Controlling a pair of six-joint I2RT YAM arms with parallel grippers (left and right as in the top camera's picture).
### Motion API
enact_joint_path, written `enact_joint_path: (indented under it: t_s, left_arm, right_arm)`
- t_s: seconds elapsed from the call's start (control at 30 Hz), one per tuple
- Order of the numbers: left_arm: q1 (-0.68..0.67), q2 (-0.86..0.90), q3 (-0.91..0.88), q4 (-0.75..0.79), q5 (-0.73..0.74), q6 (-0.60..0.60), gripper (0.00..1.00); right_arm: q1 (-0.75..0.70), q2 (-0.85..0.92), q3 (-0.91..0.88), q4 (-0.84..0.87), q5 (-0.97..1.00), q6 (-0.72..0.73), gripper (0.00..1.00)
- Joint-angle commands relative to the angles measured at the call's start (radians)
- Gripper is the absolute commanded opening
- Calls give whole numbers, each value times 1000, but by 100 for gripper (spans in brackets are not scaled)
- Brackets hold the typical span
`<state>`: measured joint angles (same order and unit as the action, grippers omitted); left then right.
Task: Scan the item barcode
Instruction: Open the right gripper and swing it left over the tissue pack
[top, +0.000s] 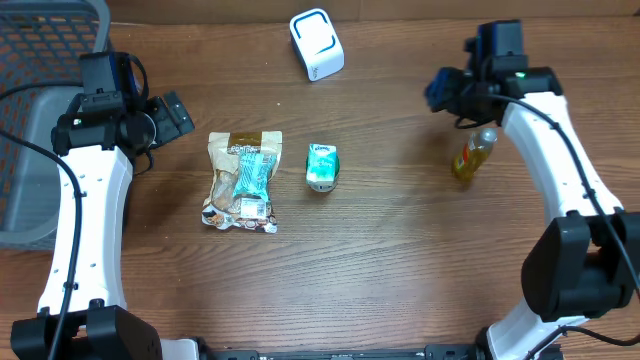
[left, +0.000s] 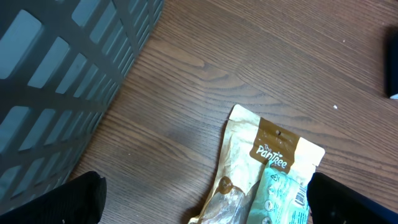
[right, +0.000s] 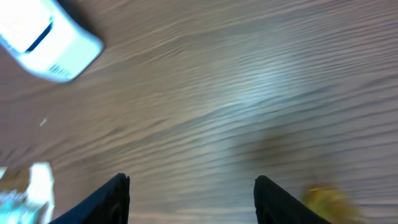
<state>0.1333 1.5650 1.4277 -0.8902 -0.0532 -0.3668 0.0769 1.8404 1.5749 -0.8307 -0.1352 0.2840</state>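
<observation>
Three items are on the wooden table: a tan snack bag (top: 243, 180) with a teal pack on it, a small green-and-white packet (top: 321, 166), and a yellow bottle (top: 473, 157). A white barcode scanner (top: 316, 43) stands at the back. My left gripper (top: 178, 115) hovers open just left of the snack bag (left: 267, 168), whose barcode shows near the right finger (left: 348, 202). My right gripper (top: 437, 92) is open and empty above the table, up and left of the bottle (right: 326, 199). The right wrist view is blurred, with the scanner (right: 50, 40) at its top left.
A grey plastic basket (top: 40, 100) fills the far left of the table, close behind the left arm, and its slatted wall (left: 56, 74) shows in the left wrist view. Bare wood lies between the scanner and the items.
</observation>
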Motion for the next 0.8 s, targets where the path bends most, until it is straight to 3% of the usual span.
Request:
enact_joint_path:
  t_s: [0.0, 0.37, 0.67, 0.7, 0.77]
  left_arm:
    - [10, 4, 8, 4, -6, 3, 99]
    - [10, 4, 8, 4, -6, 4, 100]
    - [10, 4, 8, 4, -6, 4, 100]
    - [10, 4, 8, 4, -6, 3, 99]
    - [10, 4, 8, 4, -6, 4, 100]
  right_arm:
    - [73, 8, -3, -11, -50, -2, 61]
    - [259, 8, -3, -111, -50, 6, 62]
    - [323, 8, -3, -174, -50, 175, 66]
    - [328, 8, -3, -180, -50, 193, 70]
    - [333, 8, -3, -178, -55, 195, 100]
